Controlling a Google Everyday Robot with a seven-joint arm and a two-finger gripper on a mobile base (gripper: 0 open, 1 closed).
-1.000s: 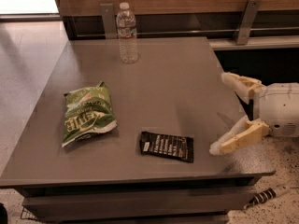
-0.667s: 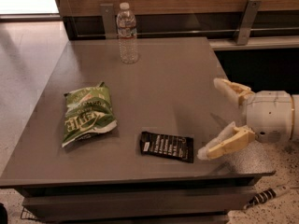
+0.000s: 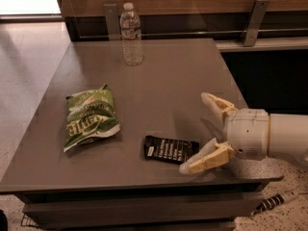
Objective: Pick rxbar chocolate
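The rxbar chocolate (image 3: 171,149) is a small flat black wrapper with white text. It lies near the front edge of the grey table (image 3: 159,85). My gripper (image 3: 196,131) comes in from the right, just to the right of the bar. Its two cream fingers are spread wide apart. The near fingertip (image 3: 191,166) sits right by the bar's right end; whether it touches I cannot tell. The far finger (image 3: 214,104) is apart from the bar. Nothing is held.
A crinkled green chip bag (image 3: 89,118) lies at the table's left. A clear water bottle (image 3: 131,33) stands upright at the back. A wooden wall with metal brackets (image 3: 254,21) runs behind. Speckled floor lies at the right.
My gripper has moved left across the table's right side, from beyond the edge to right beside the bar. The fingers stay open. The bar, bag and bottle have not moved.
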